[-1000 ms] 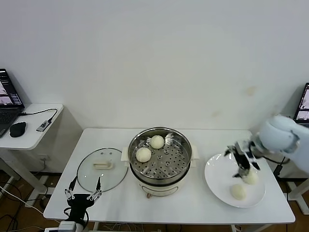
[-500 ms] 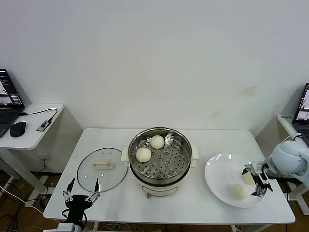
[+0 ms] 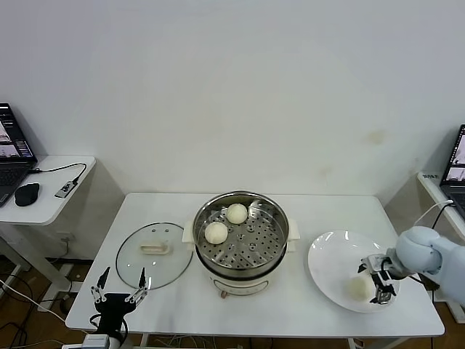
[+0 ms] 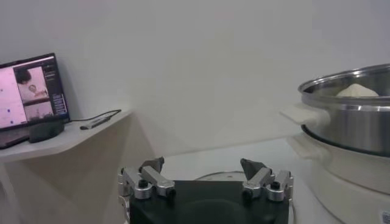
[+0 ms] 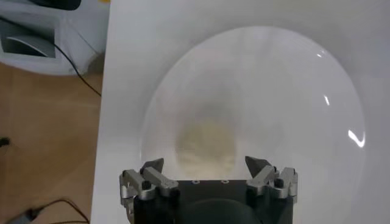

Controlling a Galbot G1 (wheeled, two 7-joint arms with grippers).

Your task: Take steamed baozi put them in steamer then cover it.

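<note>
The steamer [image 3: 240, 247] stands mid-table with two baozi [image 3: 236, 213] [image 3: 216, 232] on its perforated tray. The glass cover [image 3: 152, 255] lies flat to its left. My right gripper [image 3: 375, 281] is open, low over the white plate [image 3: 330, 265], with one baozi [image 3: 357, 288] right beside its fingertips. In the right wrist view that baozi [image 5: 206, 146] lies just ahead of the open gripper [image 5: 205, 165], untouched. A fourth baozi is not visible. My left gripper [image 3: 116, 296] is open and empty at the table's front edge, below the cover.
In the left wrist view the open gripper [image 4: 203, 167] faces the wall, with the steamer [image 4: 350, 125] off to the right. A side table [image 3: 51, 193] with a laptop and a mouse [image 3: 26, 193] stands at the left. Another laptop [image 3: 458, 156] is at the far right.
My right gripper has dropped from above the plate's far side to its near right part, beside the front baozi. The left gripper has shifted slightly left.
</note>
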